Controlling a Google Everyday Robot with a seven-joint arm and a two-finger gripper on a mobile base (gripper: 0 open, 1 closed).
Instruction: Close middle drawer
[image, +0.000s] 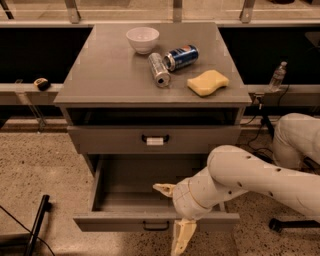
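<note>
The middle drawer (110, 221) is pulled far out of the grey cabinet. Its flat grey front faces me low in the view, with a small plain black handle (156, 226). The inside looks empty. My gripper (173, 214) is open at the drawer's front edge, just right of the handle. One finger (164, 188) reaches over the inside of the drawer, and the other (182, 237) hangs in front of the drawer front. My white arm (250, 175) comes in from the right.
The drawer above (115, 140), with a white tag on its handle, stands slightly open. On the cabinet top (100, 75) are a white bowl (143, 39), two lying cans (160, 69) (181, 57) and a yellow sponge (208, 82). A black pole (37, 225) lies on the floor at left.
</note>
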